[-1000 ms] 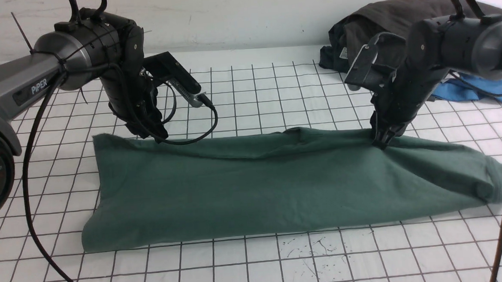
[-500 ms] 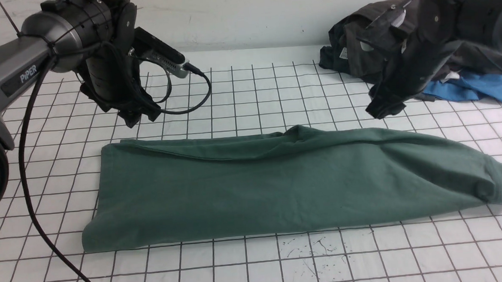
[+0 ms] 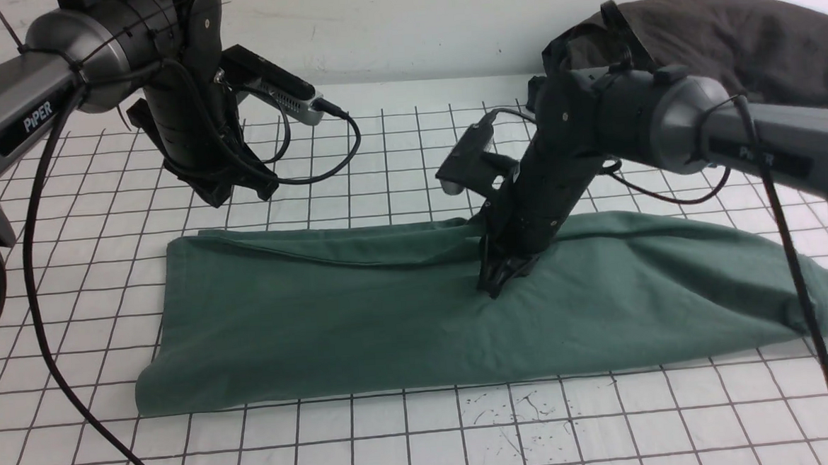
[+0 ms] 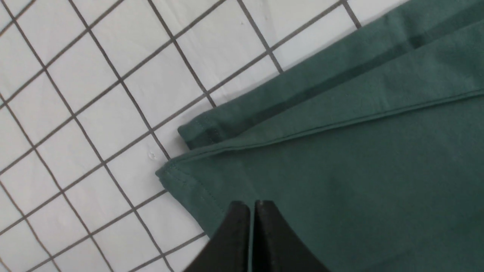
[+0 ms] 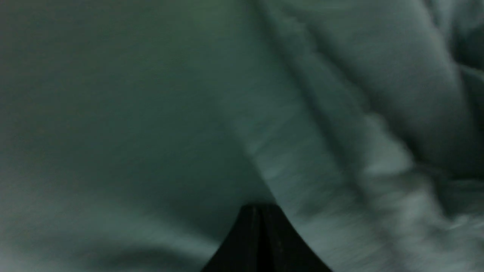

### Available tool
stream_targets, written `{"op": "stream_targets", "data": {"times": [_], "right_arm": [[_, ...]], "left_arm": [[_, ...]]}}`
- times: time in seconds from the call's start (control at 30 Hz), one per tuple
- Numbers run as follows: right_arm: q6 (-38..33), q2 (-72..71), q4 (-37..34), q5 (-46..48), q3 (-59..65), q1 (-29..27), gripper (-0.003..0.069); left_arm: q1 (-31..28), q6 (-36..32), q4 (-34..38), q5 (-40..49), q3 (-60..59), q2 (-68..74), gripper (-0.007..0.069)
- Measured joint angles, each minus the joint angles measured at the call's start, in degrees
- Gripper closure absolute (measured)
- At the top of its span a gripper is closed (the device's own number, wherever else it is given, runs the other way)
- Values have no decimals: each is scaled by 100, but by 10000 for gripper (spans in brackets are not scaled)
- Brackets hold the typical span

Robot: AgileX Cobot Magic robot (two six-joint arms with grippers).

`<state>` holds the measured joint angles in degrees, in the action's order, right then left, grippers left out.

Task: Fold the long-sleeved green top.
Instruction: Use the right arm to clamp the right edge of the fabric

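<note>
Right gripper [image 3: 496, 283] swung inward from far side, now clenched, tips pressing folded dark-green cotton long-sleeved top [image 3: 334, 322] spread beneath it (wrist view blurred). Left gripper [image 3: 233, 194] clenched, empty, above top's corner.

The green long-sleeved top [image 3: 361, 313] lies flat before me on the gridded tabletop [image 3: 425, 437], folded into a long band running from my left to my right. Its muted dark-green cloth is layered, with a stitched hem at my left end, a bulkier rounded end on my right and soft creases along the far edge.
</note>
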<state>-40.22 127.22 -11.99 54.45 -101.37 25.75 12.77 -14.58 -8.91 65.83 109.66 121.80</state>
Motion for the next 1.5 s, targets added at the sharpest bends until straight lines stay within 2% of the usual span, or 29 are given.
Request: {"op": "stream_targets", "data": {"times": [0.17, 0.4, 0.6, 0.63, 0.77, 0.93, 1.13, 1.3, 1.43, 1.5], "right_arm": [[1243, 33, 375, -1211, 0, -223, 673], [2220, 93, 744, -1958, 0, -711, 673], [2371, 51, 1021, -1039, -455, -948, 673], [2371, -56, 1109, -455, -727, -994, 673], [2361, -607, 1239, 660, -1054, -1133, 673], [2361, -1338, 1199, 1521, -905, -1527, 674], [2361, -2192, 846, 1546, 616, -2160, 674], [2433, -2678, 730, 917, 2145, -2779, 674], [2439, -2596, 730, 537, 2669, -3128, 669], [2445, -2443, 728, 378, 2750, -3286, 643]], "left_arm": [[0, -7, 0, 0, 0, 0, 632], [0, -7, 12, 0, 0, 0, 632], [0, -7, 12, 14, 0, 0, 632], [0, -25, 12, 53, 0, 0, 632], [0, -38, 18, 228, 0, -2, 632], [0, -67, 148, 400, 0, -6, 632], [0, -443, 810, 450, 0, -6, 632], [0, -718, 1405, 456, 0, -8, 632], [0, -783, 1613, 456, 0, -8, 632], [13, -799, 1631, 456, 0, -8, 632]]}}
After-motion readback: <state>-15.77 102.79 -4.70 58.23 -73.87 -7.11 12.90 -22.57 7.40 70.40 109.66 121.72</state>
